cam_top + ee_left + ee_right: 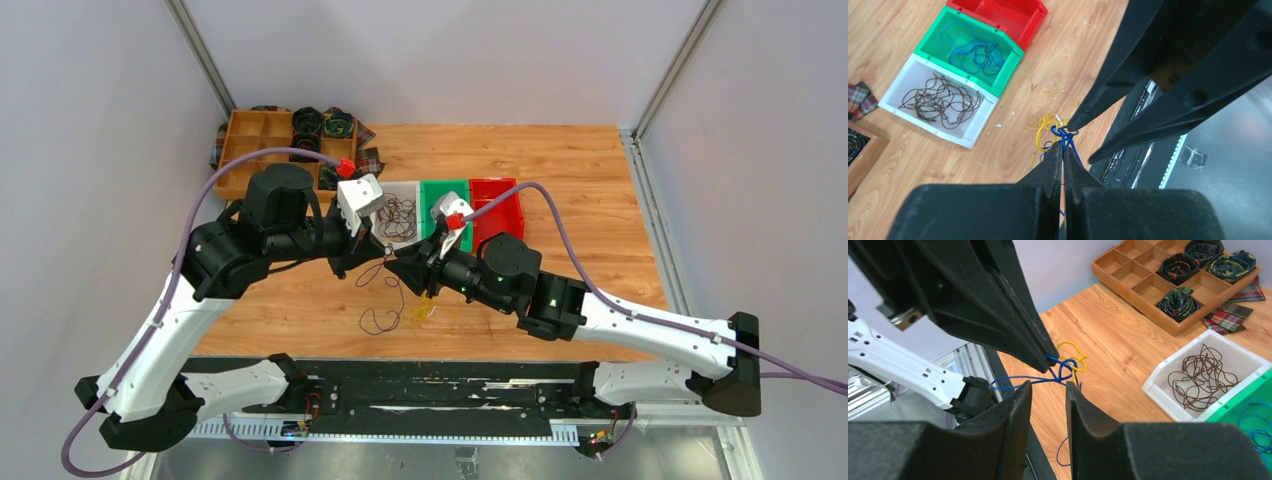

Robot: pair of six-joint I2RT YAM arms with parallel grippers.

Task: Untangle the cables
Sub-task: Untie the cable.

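The light wooden table (560,180) carries the whole workspace. At its far left stands a compartmented wooden tray (1138,302) of rolled dark fabric coils (1178,302); it plays no part in the task. To the right of the tray, three plastic sorting bins sit side by side:

- a white bin (923,126) holding dark brown cables (940,100)
- a green bin (960,75) holding loose blue cables (973,52)
- a red bin (1013,15)

Each filled bin holds one colour, so the bins are probably where freed strands are sorted.

The remaining tangle (1050,127) of thin yellow and blue wire lies toward the near edge of the table, between the two arms. Its blue part is raised off the wood. One loose length of the blue wire hangs from the left gripper.

The left gripper (1063,150) has its fingers pressed together on a blue strand (1066,139) at the knot, which anchors that strand. The right gripper (1049,390) faces it with its fingers apart. Its tips are just beside the same knot and clamp nothing. The pose suggests it is placed to take a second hold, so that the two arms can draw the strands apart.
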